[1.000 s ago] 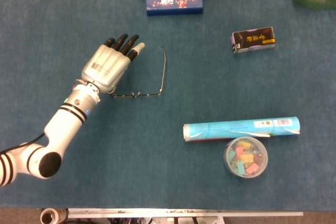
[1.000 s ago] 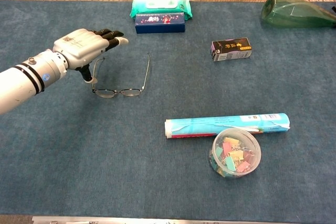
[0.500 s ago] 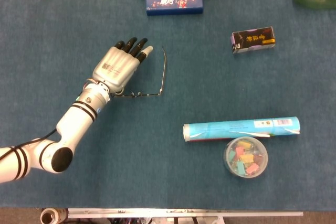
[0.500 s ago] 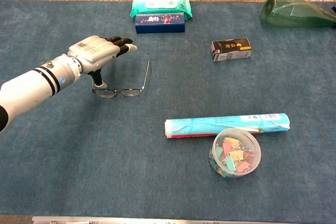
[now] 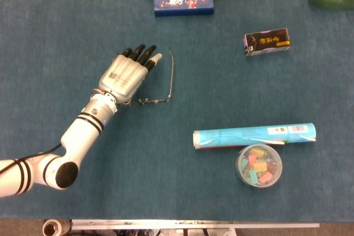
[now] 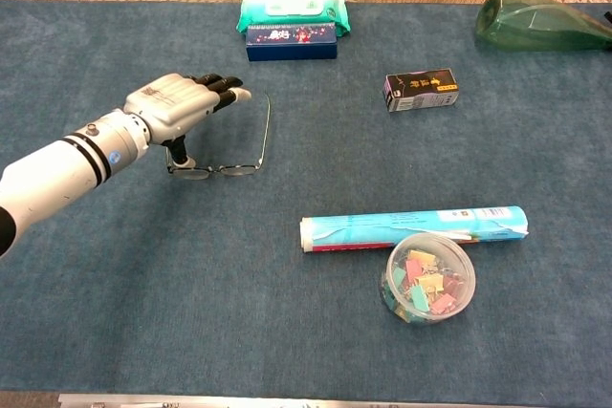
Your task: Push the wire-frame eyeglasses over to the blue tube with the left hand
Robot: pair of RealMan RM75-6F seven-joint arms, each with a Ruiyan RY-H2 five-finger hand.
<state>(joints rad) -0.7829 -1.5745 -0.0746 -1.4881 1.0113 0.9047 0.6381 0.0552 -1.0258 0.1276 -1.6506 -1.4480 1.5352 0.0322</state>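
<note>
The left hand (image 5: 126, 75), fingers spread and holding nothing, sits over the left end of the wire-frame eyeglasses (image 5: 160, 89). Pushed off-centre there, they may pivot and miss the blue tube (image 5: 254, 136), well to their lower right

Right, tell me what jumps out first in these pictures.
The left hand lies flat with fingers extended over the left lens of the wire-frame eyeglasses, mid-table. To the right and nearer the robot lies the blue tube, with a clear tub of coloured clips against its near side.

eyeglasses (image 5: 159, 100): thin wire frame, unfolded, flat on cloth, up-left of blue tube, well apart | blue tube (image 5: 254, 135): lying flat lengthwise
</note>
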